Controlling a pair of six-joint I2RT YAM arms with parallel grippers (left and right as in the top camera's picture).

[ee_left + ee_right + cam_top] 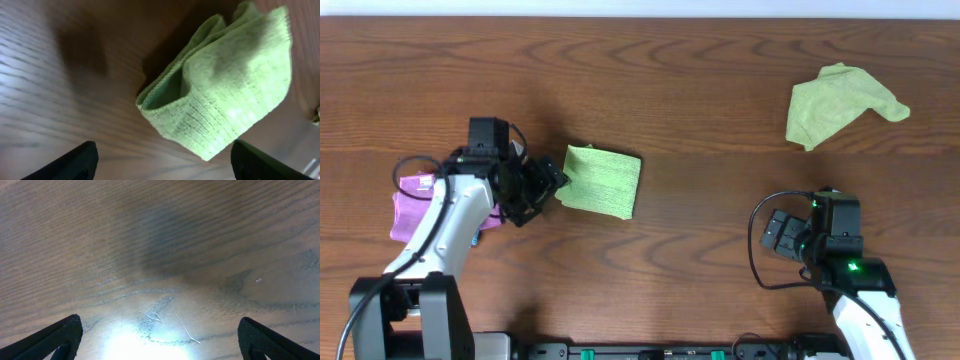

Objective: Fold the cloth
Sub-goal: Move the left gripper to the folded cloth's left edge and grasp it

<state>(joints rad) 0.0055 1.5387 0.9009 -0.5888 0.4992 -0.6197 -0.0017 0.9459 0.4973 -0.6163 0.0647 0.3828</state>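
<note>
A folded green cloth [603, 181] lies flat on the table left of centre; in the left wrist view [227, 85] its layered folded edge faces the camera. My left gripper [538, 188] is open and empty just left of that cloth, its fingertips [162, 162] apart over bare wood. A second green cloth [838, 104] lies crumpled at the far right. My right gripper [788, 238] is open and empty at the front right, over bare table [160, 340].
A pink cloth [412, 205] lies under my left arm at the left side. The wooden table [700, 90] stretches between the two green cloths. A black cable [757, 240] loops beside my right wrist.
</note>
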